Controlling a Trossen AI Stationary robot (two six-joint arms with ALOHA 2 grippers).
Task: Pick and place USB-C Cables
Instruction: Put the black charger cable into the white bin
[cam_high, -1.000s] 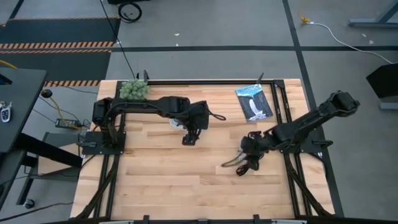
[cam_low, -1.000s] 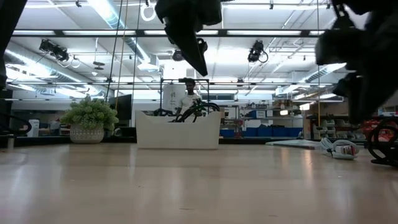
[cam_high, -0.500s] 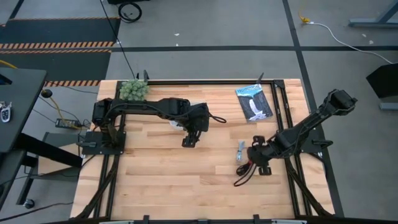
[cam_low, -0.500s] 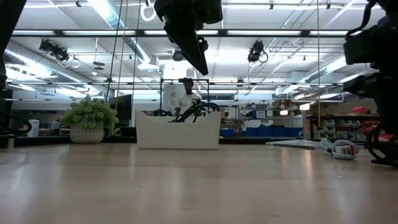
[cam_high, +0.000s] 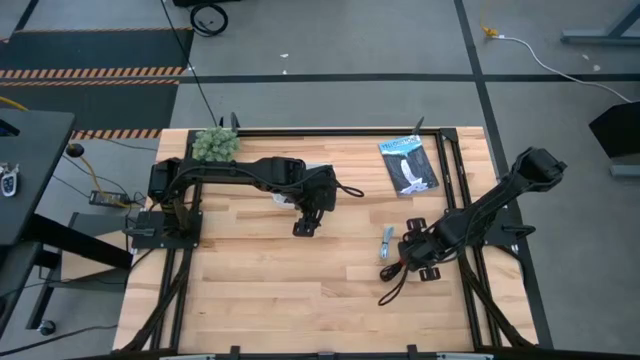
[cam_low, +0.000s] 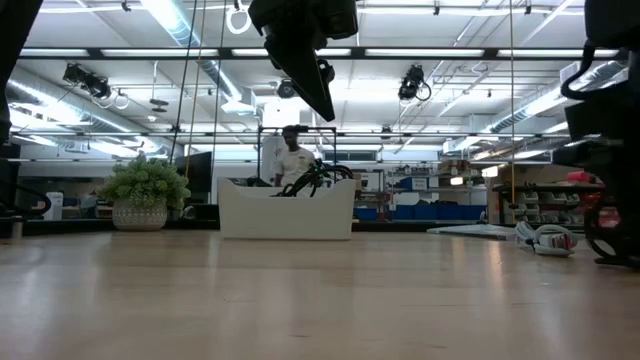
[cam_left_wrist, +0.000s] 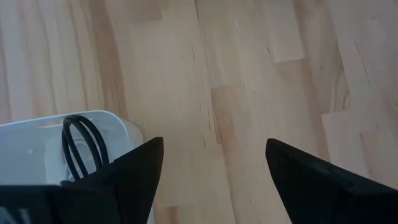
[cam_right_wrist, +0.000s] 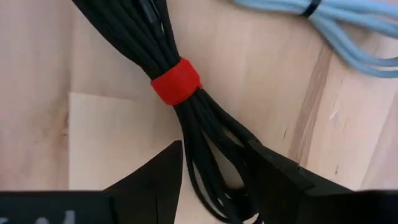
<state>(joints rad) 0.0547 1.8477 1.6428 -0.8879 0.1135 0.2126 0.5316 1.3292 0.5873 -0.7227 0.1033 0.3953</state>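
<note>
The black cable with red tie lies on the wood near the table's right side. My right gripper is part open around it. The short light blue-grey cable lies just beyond it on the table. My left gripper hangs open above the table's middle, holding nothing, beside the white bin. A black cable loops out of that bin. The white cable is hidden. My right gripper is around the black cable with red tie at the looped end behind the red band, the bundle of strands not yet pinched between its two fingers. It comes slanting down from the table's right side. The cable rests on the table, its free end trailing toward the near edge.
A flat dark packet with white print lies at the far right. A small potted plant stands at the far left corner. Bare wood spreads over the near half of the table. A person shows in the room behind.
My right gripper has moved a little toward the table's right edge, uncovering the light blue-grey cable. The black cable with red tie stayed where it lay. The left arm kept still.
</note>
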